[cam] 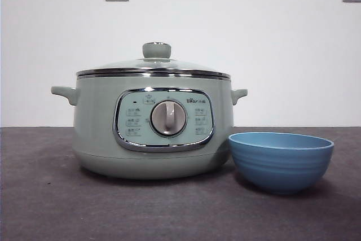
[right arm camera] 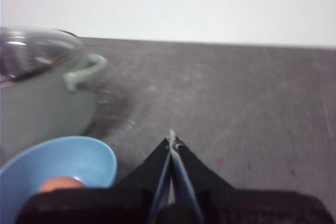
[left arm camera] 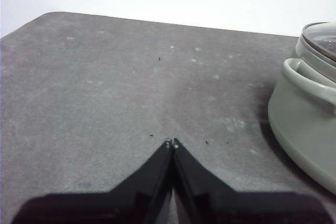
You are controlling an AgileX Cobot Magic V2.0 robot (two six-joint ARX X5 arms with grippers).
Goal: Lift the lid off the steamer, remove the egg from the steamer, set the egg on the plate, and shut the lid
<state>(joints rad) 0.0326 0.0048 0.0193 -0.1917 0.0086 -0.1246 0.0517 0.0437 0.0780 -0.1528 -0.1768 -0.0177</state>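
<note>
Both jaws pressed shut and empty, we judge the task finished: lid [cam: 153,65] on the steamer [cam: 152,134], egg [right arm camera: 62,184] in the plate [cam: 281,161] beside it, nothing next.

Steamer [left arm camera: 307,124]: running off the left wrist view's edge. Lid [right arm camera: 31,51]: blurring, partly cropped in the right wrist view. Egg [right arm camera: 62,183]: lying in the plate [right arm camera: 94,156], lower part hiding behind the gripper body. Panel icons [cam: 133,121]: showing too small to read.
</note>
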